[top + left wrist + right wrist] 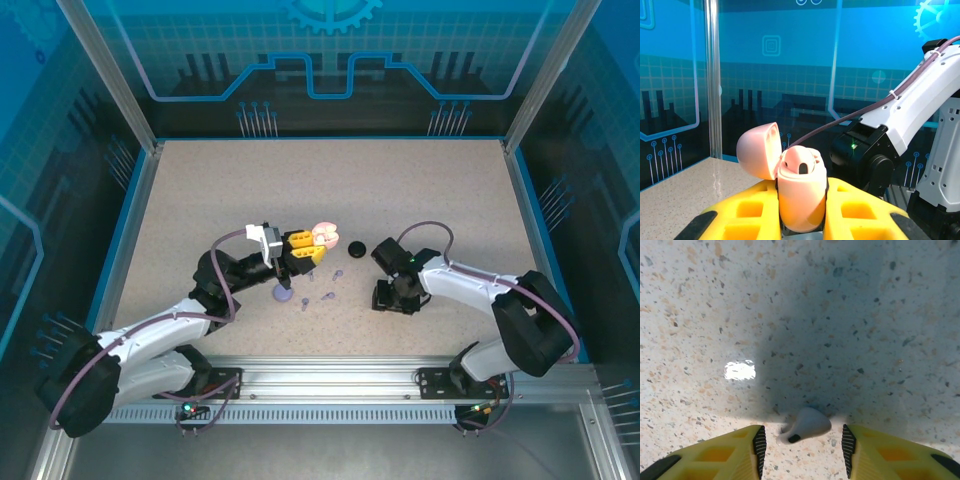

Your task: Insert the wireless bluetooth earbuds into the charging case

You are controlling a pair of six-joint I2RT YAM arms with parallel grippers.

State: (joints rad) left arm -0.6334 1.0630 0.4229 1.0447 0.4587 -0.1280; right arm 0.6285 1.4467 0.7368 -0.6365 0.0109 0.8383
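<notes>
Mid-table, left gripper [310, 245]: clenched on a pale pink charging case [800, 192], pinched low on the body between yellow fingers [747, 212]. Held upright and clear of the speckled table [200, 200], lid [757, 150] swung open to the left in the wrist view. A pink earbud with a dark oval spot sits in the case's top.

To the right, right gripper [396, 297]: pointed down at the tabletop, jaws parted and grasping nothing. Between the two pads in the wrist view, a pale earbud [807, 424] with a dark tip, lying flat on the table with a gap on either side.

Between the two arms: a black round case [356, 248] just right of the pink one. Nearer the arm bases, a lavender case [284, 292], with small lavender earbuds [325, 295] scattered just to its right.
</notes>
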